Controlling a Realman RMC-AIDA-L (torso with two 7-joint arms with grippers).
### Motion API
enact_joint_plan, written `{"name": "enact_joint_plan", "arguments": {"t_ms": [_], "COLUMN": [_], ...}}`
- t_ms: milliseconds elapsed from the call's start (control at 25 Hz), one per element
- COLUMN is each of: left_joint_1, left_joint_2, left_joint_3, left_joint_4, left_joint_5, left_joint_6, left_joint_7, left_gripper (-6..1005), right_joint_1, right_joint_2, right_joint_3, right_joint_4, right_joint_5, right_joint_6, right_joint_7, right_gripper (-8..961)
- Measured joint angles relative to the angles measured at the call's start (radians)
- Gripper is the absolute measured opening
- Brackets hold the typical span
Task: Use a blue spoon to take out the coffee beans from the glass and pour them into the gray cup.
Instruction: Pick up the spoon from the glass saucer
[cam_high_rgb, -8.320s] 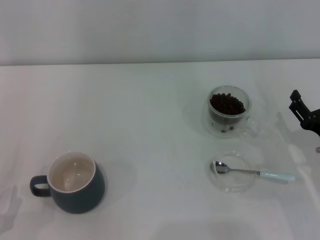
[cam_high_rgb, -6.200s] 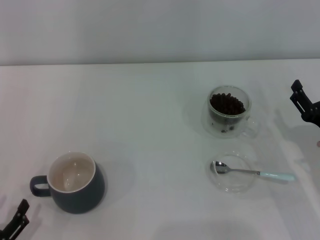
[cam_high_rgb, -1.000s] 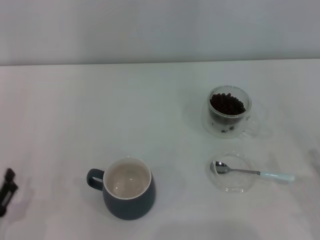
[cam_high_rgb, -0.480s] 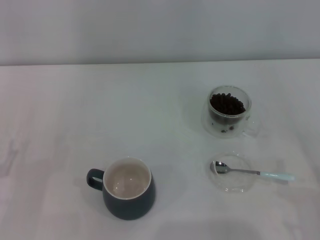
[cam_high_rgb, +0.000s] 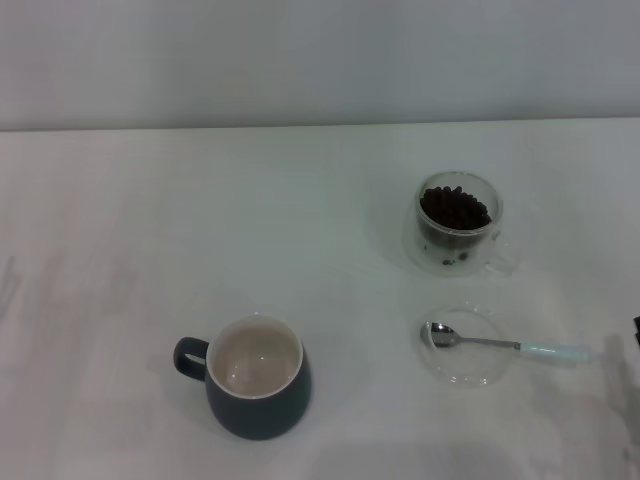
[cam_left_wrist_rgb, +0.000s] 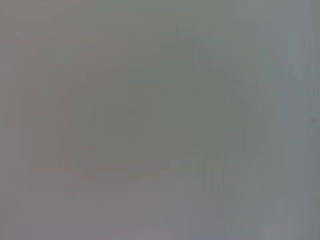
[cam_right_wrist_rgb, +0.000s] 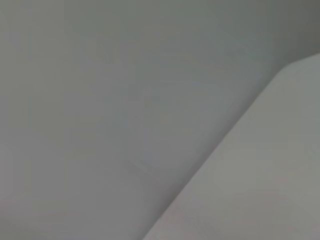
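Neither pincer shows itself to me: the head view has only a dark sliver at the right edge, level with the spoon, and I cannot tell what it is, so whether either one is open or closed I cannot tell. My wrist views give only blank grey. On the white table (cam_high_rgb: 300, 200) the blue spoon (cam_high_rgb: 505, 346) lies with its bowl in a clear saucer (cam_high_rgb: 462, 345) and its handle pointing right. Behind it stands the glass (cam_high_rgb: 458, 225) with the coffee beans (cam_high_rgb: 455, 208). The gray cup (cam_high_rgb: 256, 377) sits upright, well apart to the left, handle leftward.
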Motion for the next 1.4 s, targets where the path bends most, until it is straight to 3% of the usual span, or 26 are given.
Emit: {"name": "enact_joint_plan", "arguments": {"t_ms": [240,1400], "left_joint_1": [-0.015,-0.078], "left_joint_2": [0.009,0.004], "left_joint_3": [0.004,-0.005], "left_joint_4": [-0.007,-0.009], "left_joint_5": [0.007,0.01], "left_joint_6": [-0.003,-0.032], "left_joint_7": [-0.043,-0.046], "left_gripper": [861,861], "right_joint_1": [-0.006,0.033], "right_joint_2": [0.001,0.006], "right_joint_3": [-0.018,0.069], "right_joint_4": [0.044,0.096], "right_joint_5": [-0.042,-0.168], "right_joint_6": [-0.011,0.17], "right_joint_7": [-0.003,-0.059], "right_gripper": [795,768]}}
